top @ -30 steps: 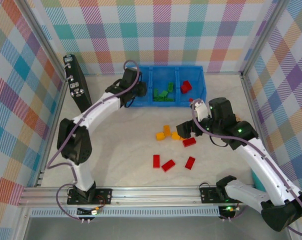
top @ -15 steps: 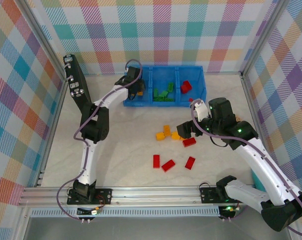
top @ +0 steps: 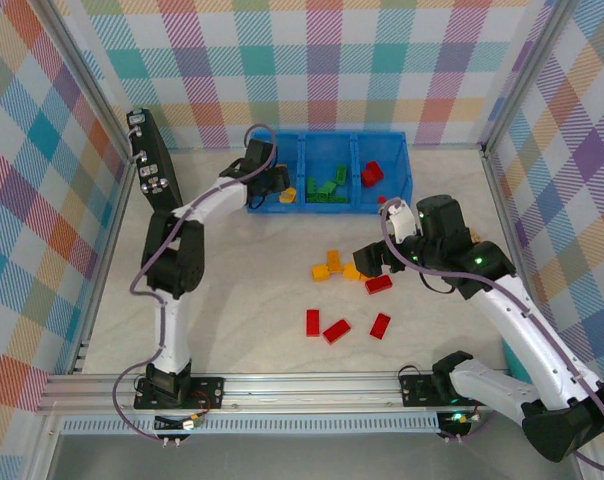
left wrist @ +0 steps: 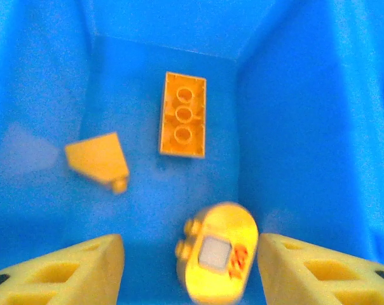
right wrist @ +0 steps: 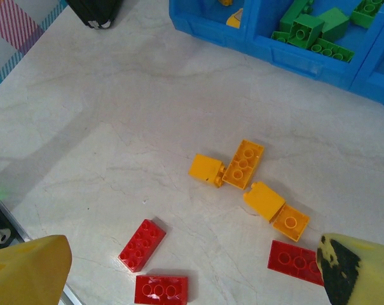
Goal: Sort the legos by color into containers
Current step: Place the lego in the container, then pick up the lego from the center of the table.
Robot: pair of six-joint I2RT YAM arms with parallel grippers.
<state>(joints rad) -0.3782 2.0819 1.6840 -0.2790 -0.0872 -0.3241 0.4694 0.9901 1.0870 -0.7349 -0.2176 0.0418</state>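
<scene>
My left gripper (top: 280,186) hangs over the left compartment of the blue bin (top: 282,208). In the left wrist view its jaws (left wrist: 191,270) stand open. A rounded yellow brick (left wrist: 217,253) is blurred between them, with a clear gap on its left side. Below lie a yellow-orange brick (left wrist: 182,114) and a wedge-shaped one (left wrist: 98,157). Green bricks (top: 327,187) fill the middle compartment and a red one (top: 371,174) lies in the right. My right gripper (top: 367,262) is wide open (right wrist: 192,273) above the loose yellow bricks (right wrist: 243,164) and red bricks (right wrist: 141,244) on the table.
A black slab device (top: 152,165) leans at the far left by the metal frame. Three red bricks (top: 336,331) lie in a row nearer the arm bases, and a fourth (top: 378,284) lies under my right gripper. Plaid walls enclose the table.
My left jaws have opened and let go of the rounded yellow brick over the left compartment. The left arm's elbow has shifted. The right arm has stayed still.
</scene>
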